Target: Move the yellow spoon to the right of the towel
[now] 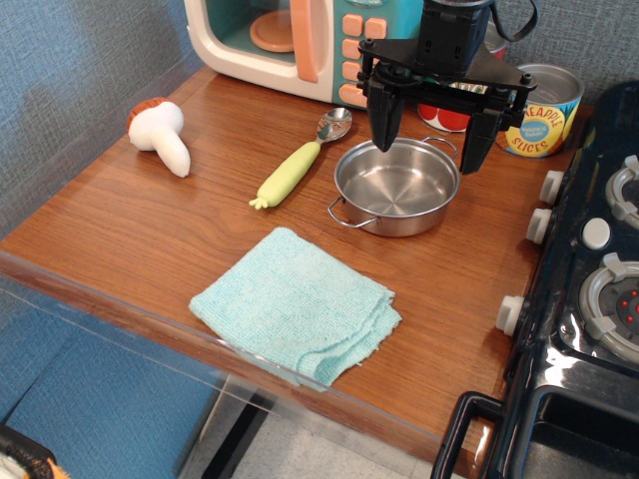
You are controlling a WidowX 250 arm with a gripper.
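Observation:
The yellow spoon (297,164) lies on the wooden table, pale yellow-green handle pointing toward the front left, silver bowl toward the toy microwave. The light teal towel (297,304) lies folded near the table's front edge, in front of the spoon. My gripper (429,137) is open and empty, its two black fingers hanging wide apart over the steel pot (396,187), to the right of the spoon and apart from it.
A white mushroom toy with a brown cap (162,134) lies at the left. A toy microwave (300,45) stands at the back. A pineapple can (541,111) stands at the back right. A black toy stove (584,299) fills the right side.

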